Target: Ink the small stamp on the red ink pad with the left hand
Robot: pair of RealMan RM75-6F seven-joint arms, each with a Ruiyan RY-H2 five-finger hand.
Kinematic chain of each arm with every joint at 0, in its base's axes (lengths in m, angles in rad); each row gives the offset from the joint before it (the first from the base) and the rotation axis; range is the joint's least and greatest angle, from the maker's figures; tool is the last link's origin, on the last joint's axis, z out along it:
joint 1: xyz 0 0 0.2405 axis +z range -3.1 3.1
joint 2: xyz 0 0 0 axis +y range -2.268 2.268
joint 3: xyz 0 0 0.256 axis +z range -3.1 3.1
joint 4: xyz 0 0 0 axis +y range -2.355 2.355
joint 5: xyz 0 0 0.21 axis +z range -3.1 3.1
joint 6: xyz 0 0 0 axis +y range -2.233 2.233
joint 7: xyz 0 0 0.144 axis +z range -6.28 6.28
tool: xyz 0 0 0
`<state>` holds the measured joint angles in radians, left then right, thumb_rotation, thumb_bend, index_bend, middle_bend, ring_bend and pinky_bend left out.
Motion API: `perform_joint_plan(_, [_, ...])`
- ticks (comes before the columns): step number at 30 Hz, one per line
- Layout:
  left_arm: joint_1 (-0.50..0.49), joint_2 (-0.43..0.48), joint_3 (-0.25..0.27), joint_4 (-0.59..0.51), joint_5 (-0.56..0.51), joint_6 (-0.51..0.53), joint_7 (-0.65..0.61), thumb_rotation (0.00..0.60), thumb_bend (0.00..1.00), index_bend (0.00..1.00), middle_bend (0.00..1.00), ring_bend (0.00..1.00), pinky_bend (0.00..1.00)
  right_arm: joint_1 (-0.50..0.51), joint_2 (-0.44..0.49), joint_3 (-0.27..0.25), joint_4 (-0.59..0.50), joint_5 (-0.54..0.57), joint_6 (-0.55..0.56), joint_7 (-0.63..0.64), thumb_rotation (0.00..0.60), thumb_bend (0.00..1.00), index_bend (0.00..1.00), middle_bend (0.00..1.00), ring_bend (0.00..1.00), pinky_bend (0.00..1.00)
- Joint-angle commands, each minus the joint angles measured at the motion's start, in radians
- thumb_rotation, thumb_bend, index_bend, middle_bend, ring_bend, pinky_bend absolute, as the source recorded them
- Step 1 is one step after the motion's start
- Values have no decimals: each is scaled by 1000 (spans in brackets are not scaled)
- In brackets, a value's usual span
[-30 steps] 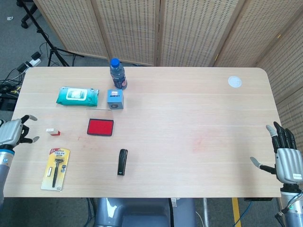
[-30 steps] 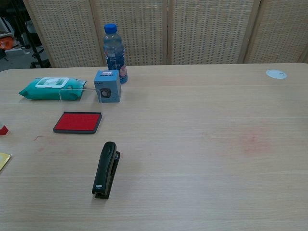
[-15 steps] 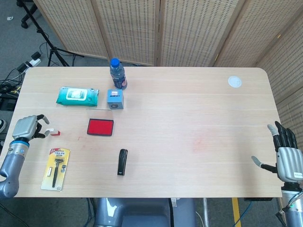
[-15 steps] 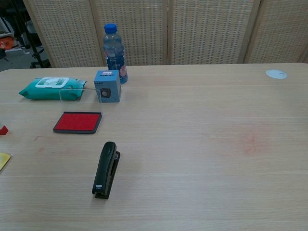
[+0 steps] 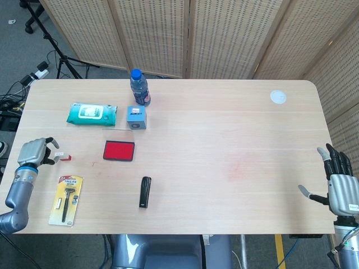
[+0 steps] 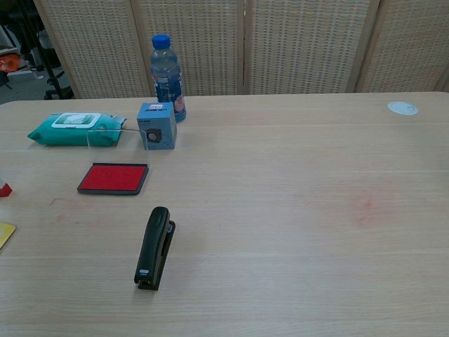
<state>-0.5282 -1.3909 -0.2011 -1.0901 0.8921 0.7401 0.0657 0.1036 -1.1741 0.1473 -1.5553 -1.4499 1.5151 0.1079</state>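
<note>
Left hand (image 5: 35, 152) sits at the table's left edge, grey metal, fingers curled partway with their tips toward the small white-and-red stamp (image 5: 64, 156). The stamp lies flat on the wood just beside those fingertips, on the side away from the robot's wrist and toward the table's middle. Whether any fingertip touches it is too fine to tell from the head view; nothing is lifted, so I read the hand as empty and loosely open, not yet gripping. The stamp's long axis runs roughly along the table's length, white end nearer the hand, red end farther.

Beyond the stamp, in the same direction from the hand, is the flat rectangular red ink pad in its black tray (image 5: 119, 151), well apart from the stamp with bare wood between. So stamp and pad line up on one outward reach from the left hand. The right hand (image 5: 339, 187) hangs off the near right corner, fingers spread and holding nothing; it is much farther from both.

Chest view shows only a red corner of the stamp at its left margin and neither hand.

Judgement: the grasp is the step in hand; inking has not begun.

Just toward the robot from the left hand lies a razor on a yellow card (image 5: 67, 199). Surface is the pale wood-grain table (image 5: 235, 129), faint red smudges on it. Behind stand woven rattan screens (image 5: 224, 33), and there are tripod legs and cables on the grey floor.
</note>
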Motion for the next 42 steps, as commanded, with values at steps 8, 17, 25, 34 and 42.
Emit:
perform_joint_plan(8, [-20, -51, 10, 70, -25, -33, 22, 600, 301, 489, 1000, 1000, 950, 1, -2, 2, 4, 7, -3, 0, 600, 0, 0, 0, 0, 0])
perform_joint_plan(17, [-28, -76, 5, 100, -28, -41, 17, 600, 305, 524, 1000, 1000, 950, 1, 0, 4, 8, 13, -8, 6, 600, 0, 0, 0, 0, 0])
perform_joint_plan(25, [-28, -79, 7, 99, -34, -26, 41, 600, 321, 571, 1000, 1000, 950, 2, -1, 4, 10, 16, -12, 7, 600, 0, 0, 0, 0, 0])
perform_joint_plan(34, [-27, -72, 5, 83, -49, -12, 64, 600, 380, 602, 1000, 1000, 950, 3, 0, 4, 11, 20, -18, 13, 600, 0, 0, 0, 0, 0])
perform_joint_plan(42, [-1, 18, -6, -83, 78, 50, -31, 600, 408, 619, 1000, 1000, 950, 3, 3, 5, 9, 22, -21, 20, 600, 0, 0, 0, 0, 0])
